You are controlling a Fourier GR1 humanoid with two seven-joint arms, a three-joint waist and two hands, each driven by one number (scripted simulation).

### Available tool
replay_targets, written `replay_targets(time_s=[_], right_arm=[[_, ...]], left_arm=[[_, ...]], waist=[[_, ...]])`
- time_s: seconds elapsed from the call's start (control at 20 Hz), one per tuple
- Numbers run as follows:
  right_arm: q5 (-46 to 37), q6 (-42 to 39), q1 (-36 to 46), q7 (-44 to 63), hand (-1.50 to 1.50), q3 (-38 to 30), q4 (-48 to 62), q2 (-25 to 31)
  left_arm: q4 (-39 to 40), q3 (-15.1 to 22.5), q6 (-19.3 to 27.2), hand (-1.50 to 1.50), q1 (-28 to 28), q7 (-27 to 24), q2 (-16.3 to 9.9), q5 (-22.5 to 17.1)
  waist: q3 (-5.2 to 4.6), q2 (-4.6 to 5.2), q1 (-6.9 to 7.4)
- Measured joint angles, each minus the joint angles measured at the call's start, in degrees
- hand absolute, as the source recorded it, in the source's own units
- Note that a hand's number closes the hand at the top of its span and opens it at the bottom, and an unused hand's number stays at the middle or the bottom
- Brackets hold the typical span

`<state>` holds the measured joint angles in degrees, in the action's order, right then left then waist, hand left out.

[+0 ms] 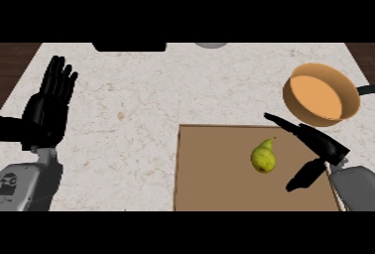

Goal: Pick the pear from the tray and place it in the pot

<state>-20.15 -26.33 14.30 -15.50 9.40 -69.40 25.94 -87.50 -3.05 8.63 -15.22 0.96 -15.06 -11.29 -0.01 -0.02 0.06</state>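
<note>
Over on the left, the left hand [50, 106] is seen resting above the pale speckled counter [147, 99], fingers straight and pointing up, nothing held or touched. Moving right, a flat brown tray [212, 178] is laid on the counter, and the pear [264, 156] is found lying on it, yellow-green, stem tipped up and to the right, sitting toward the tray's right half. Just right of the pear, the right hand [316, 149] is spread wide open, fingers stretched out up-left past the tray's top edge and thumb angled down over the tray, so the pear isn't gripped or touched at all. Up at the far right, the orange pot [321, 94] is parked on the counter, its dark handle poking off to the right.
</note>
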Motion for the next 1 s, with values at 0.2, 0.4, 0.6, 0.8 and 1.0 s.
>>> replay_targets(time_s=[0.2, 0.4, 0.6, 0.8, 1.0], right_arm=[[-3.5, 1.3, 1.7, -3.0, -1.50, -0.5, 5.3, -2.4], [-6.4, 3.4, 4.1, -4.4, -1.50, -0.3, 9.4, -6.0], [-7.9, 3.5, 4.3, -4.9, -1.50, -0.7, 9.9, -7.6], [-10.1, 4.7, 5.2, -9.4, 1.50, 0.4, 11.0, -8.5], [-12.2, 7.5, 5.4, -13.4, 1.50, 0.8, 11.5, -9.7]], left_arm=[[-0.1, -0.3, -0.3, 0.00, -0.7, 1.1, 0.9, 0.8], [1.2, -1.0, -0.7, 0.00, -2.3, 1.4, 1.3, 1.3], [0.7, -1.0, -0.8, 0.00, -1.3, 0.9, 2.4, 2.0], [0.7, -2.0, -2.1, 0.00, -1.3, 1.2, 1.6, 1.6], [-0.3, -1.7, -2.0, 0.00, -1.0, 2.0, 2.2, 2.0]], waist=[[0.02, 0.04, 0.05], [-0.12, -0.02, 0.09], [-0.33, -0.17, 0.05], [-0.57, -0.30, 0.07], [-0.52, -0.33, 0.03]])
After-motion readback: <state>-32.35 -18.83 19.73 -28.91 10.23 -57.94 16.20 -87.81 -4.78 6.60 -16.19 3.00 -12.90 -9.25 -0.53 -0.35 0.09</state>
